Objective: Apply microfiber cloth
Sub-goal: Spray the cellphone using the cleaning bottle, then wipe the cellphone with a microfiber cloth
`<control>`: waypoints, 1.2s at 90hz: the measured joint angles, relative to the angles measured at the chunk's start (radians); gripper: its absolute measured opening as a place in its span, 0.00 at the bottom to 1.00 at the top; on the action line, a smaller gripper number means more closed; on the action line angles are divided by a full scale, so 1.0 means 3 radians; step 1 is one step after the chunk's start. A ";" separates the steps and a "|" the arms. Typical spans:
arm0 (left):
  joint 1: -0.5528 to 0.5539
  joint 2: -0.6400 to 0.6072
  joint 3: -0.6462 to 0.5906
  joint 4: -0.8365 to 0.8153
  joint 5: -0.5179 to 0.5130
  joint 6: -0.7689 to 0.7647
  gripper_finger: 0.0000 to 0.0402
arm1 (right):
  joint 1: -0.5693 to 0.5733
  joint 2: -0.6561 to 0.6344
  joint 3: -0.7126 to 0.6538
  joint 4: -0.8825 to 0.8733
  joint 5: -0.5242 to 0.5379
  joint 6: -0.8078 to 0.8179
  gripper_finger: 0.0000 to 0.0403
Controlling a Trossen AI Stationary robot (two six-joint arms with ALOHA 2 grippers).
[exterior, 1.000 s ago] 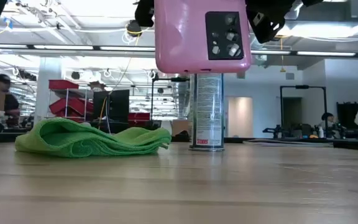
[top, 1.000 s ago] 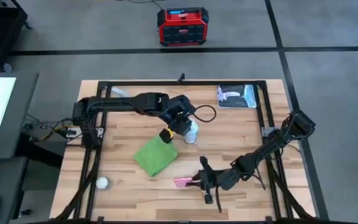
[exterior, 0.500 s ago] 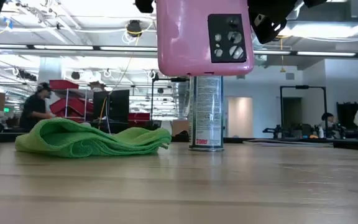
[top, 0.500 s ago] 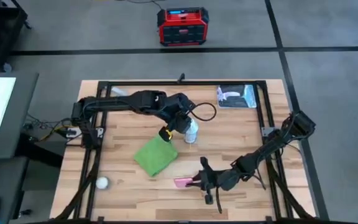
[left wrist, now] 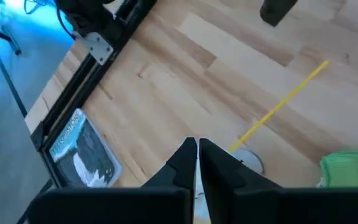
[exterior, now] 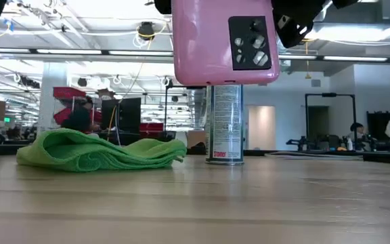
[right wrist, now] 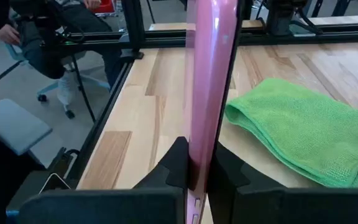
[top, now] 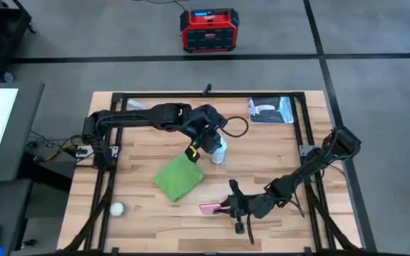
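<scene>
The bright green microfiber cloth point(top: 179, 178) lies bunched and flat on the wooden table, left of an upright spray can point(top: 220, 151); it also shows in the low view point(exterior: 100, 152) and the right wrist view point(right wrist: 303, 130). My left gripper point(top: 206, 146) hovers shut just above the can's top point(left wrist: 247, 163), beside the cloth's far right corner, holding nothing. My right gripper point(top: 228, 206) is near the table's front edge, shut on a pink phone point(exterior: 222, 41) that hangs above the tabletop, right of the cloth's near corner. My right gripper pinches the pink phone between its two fingers point(right wrist: 178, 163), one on each flat face point(right wrist: 199, 149), near one end. The fingers come level from the table's right side. The phone stands on edge, its camera side toward the table's near edge, lifted clear of the table.
A blue-and-white packet point(top: 270, 110) lies at the far right of the table. A small white ball point(top: 117, 208) sits near the front left. A black frame point(top: 191, 94) runs around the tabletop. A red box point(top: 207, 30) stands on the floor beyond. People sit in the room behind.
My right gripper has eased the pink phone slightly toward the table's right edge and a little lower; it stays on edge and clear of the table. The cloth and the can have not moved.
</scene>
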State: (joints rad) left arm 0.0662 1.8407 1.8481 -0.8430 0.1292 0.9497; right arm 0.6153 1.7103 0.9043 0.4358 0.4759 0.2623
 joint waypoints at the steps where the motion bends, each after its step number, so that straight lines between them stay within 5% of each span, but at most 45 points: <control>1: 0.0003 0.0012 0.0000 0.0005 -0.0001 0.0000 0.00 | 0.0001 0.0000 0.0000 0.0000 0.0000 0.0000 0.03; 28: 0.0029 0.0189 -0.0009 0.0082 -0.0037 0.0085 0.00 | 0.0045 -0.0001 0.0000 -0.0057 0.0014 0.0051 0.03; 78: 0.0042 -0.0436 -0.0009 -0.0074 -0.0188 -0.0291 0.00 | 0.0044 -0.0001 0.0000 -0.0071 0.0078 0.0067 0.03; 95: 0.0042 -0.0645 -0.0029 -0.0082 0.0180 -0.0537 0.00 | 0.0068 -0.0001 0.0000 -0.0049 0.0078 0.0066 0.03; 108: 0.0041 -0.0986 -0.0513 0.0454 0.0349 -0.0731 0.00 | 0.0117 -0.0001 0.0000 -0.0042 0.0083 0.0066 0.03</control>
State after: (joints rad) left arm 0.0784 1.5450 1.6942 -0.7070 0.2337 0.7304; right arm 0.6504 1.7100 0.9043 0.4232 0.5008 0.2821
